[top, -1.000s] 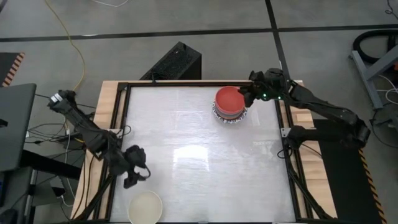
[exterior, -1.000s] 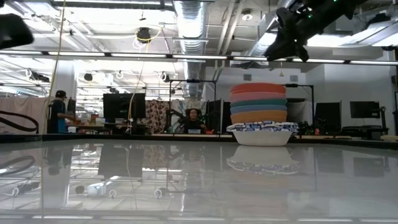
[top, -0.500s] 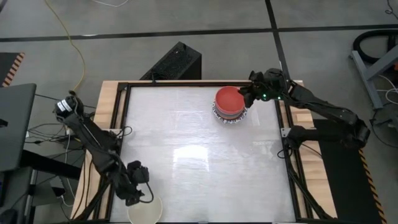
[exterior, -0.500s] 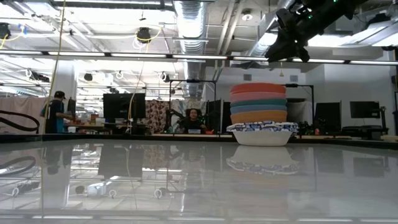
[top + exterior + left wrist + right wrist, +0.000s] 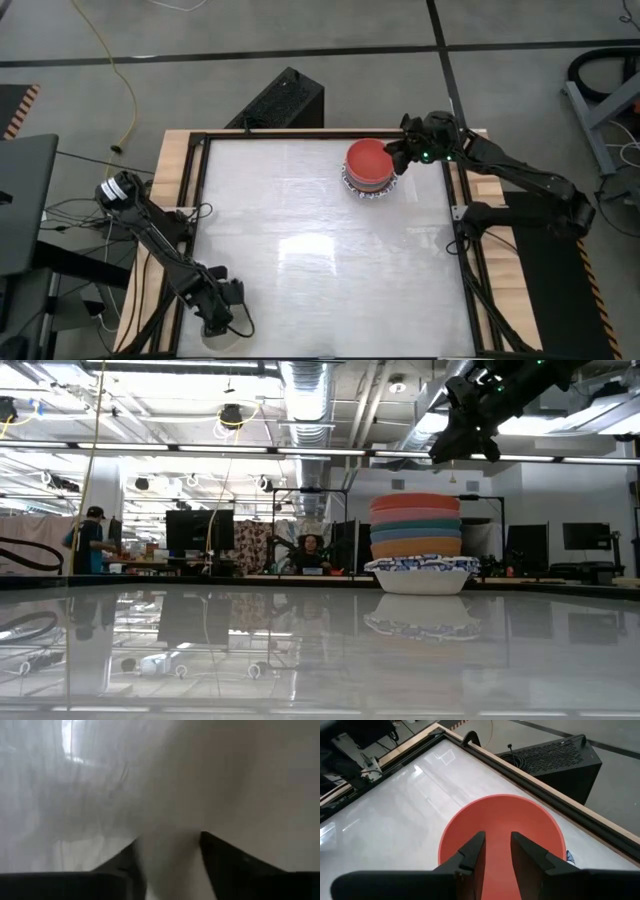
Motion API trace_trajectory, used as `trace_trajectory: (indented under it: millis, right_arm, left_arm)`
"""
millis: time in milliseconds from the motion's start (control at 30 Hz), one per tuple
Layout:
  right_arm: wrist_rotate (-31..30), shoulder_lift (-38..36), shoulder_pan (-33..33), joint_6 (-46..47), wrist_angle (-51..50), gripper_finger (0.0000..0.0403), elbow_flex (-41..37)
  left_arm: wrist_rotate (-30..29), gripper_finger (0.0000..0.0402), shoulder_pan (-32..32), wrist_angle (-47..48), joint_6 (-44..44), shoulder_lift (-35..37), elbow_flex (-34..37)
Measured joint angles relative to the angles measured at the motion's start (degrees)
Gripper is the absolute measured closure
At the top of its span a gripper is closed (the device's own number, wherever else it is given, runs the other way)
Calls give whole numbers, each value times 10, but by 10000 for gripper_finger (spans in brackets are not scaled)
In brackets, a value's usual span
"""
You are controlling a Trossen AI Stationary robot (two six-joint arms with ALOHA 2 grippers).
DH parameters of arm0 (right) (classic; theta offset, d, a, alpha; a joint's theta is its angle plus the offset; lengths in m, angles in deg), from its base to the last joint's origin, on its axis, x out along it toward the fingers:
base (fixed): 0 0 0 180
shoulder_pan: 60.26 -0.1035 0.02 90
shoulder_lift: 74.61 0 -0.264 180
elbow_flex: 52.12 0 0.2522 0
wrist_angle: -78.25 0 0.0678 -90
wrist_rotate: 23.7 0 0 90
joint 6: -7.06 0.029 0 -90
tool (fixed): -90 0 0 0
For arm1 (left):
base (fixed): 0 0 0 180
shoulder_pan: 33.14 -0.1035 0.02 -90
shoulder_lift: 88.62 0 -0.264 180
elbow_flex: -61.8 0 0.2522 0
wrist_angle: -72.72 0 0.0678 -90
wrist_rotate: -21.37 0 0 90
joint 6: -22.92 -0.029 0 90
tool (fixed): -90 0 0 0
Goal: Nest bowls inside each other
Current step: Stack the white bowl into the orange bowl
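A stack of bowls (image 5: 370, 165) stands near the table's far right, a red bowl (image 5: 502, 825) on top and a white, blue-patterned bowl (image 5: 422, 575) resting on the table at the bottom. My right gripper (image 5: 398, 155) hovers just right of and above the stack (image 5: 417, 540), open by a narrow gap, with nothing between its fingers. A cream bowl (image 5: 210, 342) sits at the near left corner, mostly hidden under my left gripper (image 5: 222, 322). That gripper (image 5: 167, 837) points steeply down, open, one finger outside the bowl's rim (image 5: 150, 822) and one inside. My left gripper stands astride the cream bowl's rim (image 5: 150, 822) from above. The bowl sits on the table. Whether a finger touches the rim I cannot tell.
A raised black frame (image 5: 205, 140) borders the white tabletop. A black box (image 5: 280, 100) stands on the floor beyond the far edge. The table's middle (image 5: 320, 250) is bare. In the low view, people (image 5: 95, 540) show in the room far behind.
My left gripper has gone toward the table's near edge and down, tipping to point more steeply downward, and now covers the cream bowl, which has shifted slightly.
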State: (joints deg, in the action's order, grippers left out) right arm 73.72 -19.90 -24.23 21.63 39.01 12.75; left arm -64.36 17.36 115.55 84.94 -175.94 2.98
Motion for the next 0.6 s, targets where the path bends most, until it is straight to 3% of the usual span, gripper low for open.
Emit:
trace_trajectory:
  millis: [133, 200, 367, 467, 600]
  right_arm:
    - [0, 0, -11, 4, 5, 291, 0]
    - [0, 0, -17, 5, 8, 291, 0]
    - [-1, 0, -32, 6, 16, 291, 0]
    - [-16, 0, -42, 11, 16, 291, 0]
    - [-57, -1, -63, 15, 23, 291, 0]
  left_arm:
    - [-4, 347, -10, 0, 0, 3, -1]
    - [-35, 385, -15, 1, 10, 6, -2]
    - [-153, 396, -45, 30, 23, 22, -3]
    - [-261, 400, -67, 56, 23, 42, -2]
    - [-473, 401, -96, 103, 47, 68, 0]
